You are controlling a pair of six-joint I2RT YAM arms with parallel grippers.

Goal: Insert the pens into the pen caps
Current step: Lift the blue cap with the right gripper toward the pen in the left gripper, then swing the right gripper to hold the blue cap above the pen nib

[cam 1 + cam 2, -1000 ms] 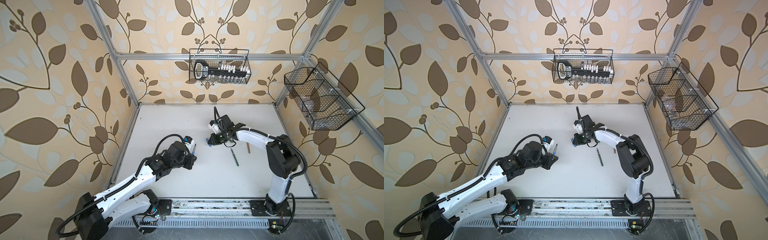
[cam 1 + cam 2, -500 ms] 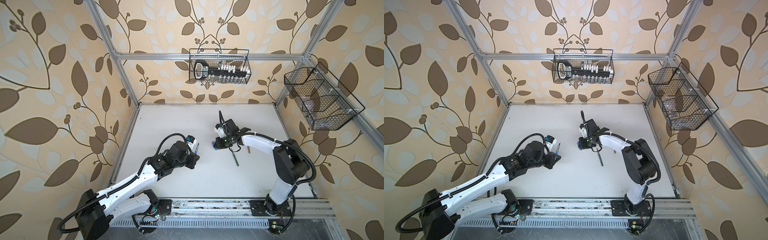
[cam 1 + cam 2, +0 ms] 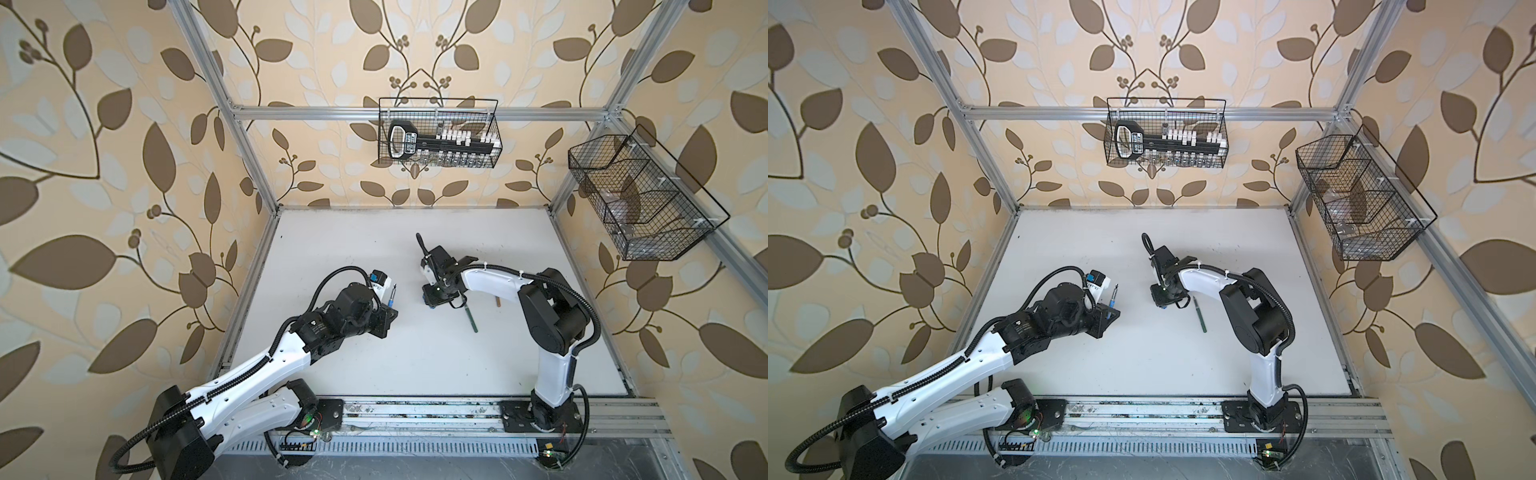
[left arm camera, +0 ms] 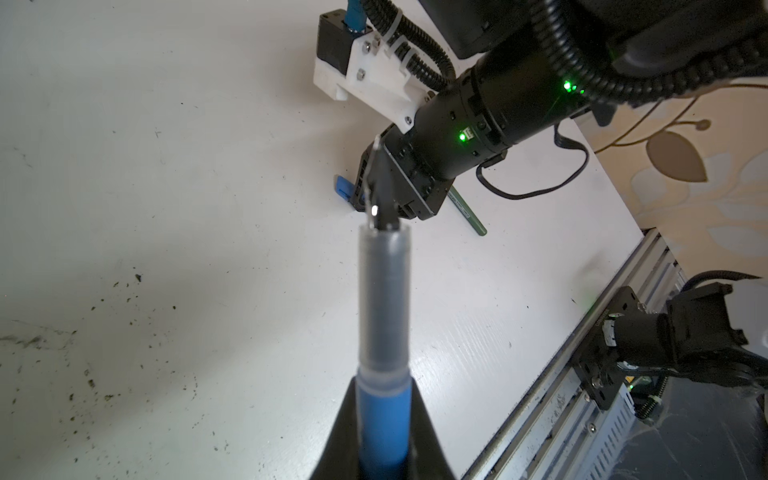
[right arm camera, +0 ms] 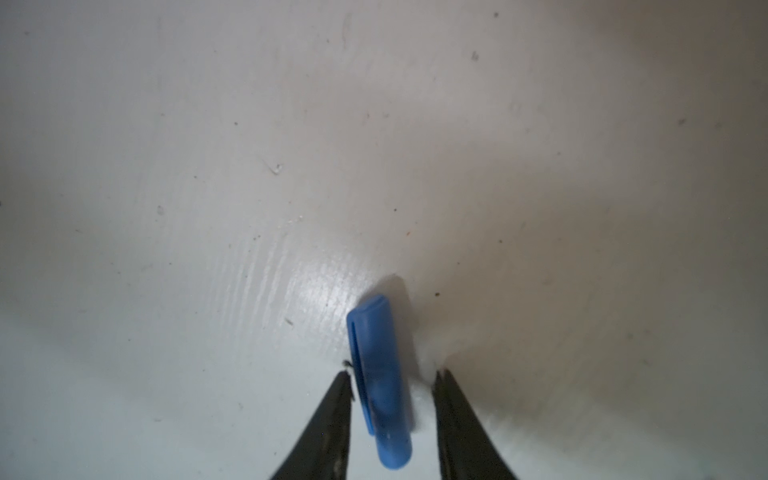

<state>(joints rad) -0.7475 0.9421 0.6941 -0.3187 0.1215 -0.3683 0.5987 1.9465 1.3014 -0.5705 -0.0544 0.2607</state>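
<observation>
At the left end effector (image 4: 384, 415): clamped shut on the blue pen (image 4: 384, 291), barrel pinched between both fingers, clear collar and dark tip sticking out free.

Well apart from it, at the right end effector (image 5: 392, 376): jaws parted partway, straddling the blue cap (image 5: 376, 353) without gripping it (cap flat on the white counter (image 5: 166, 208), a gap showing on one side at least).

Just beside the right end effector, on the side away from the left one: the green pen (image 3: 470, 318), lying flat, one end hidden behind the black housing in the left wrist view. Farther out the same way, past the right arm (image 3: 490, 276): a short stretch of the tan-brown pen (image 3: 497, 300), seen in a top view only.

Counted: three pens, one cap, two end effectors.

Against a second ago: right end effector drawn a little nearer the base rail (image 3: 415, 409), elbow back in after swinging outward half a second ago; left end effector and its pen in the same spot; green pen unmoved.
</observation>
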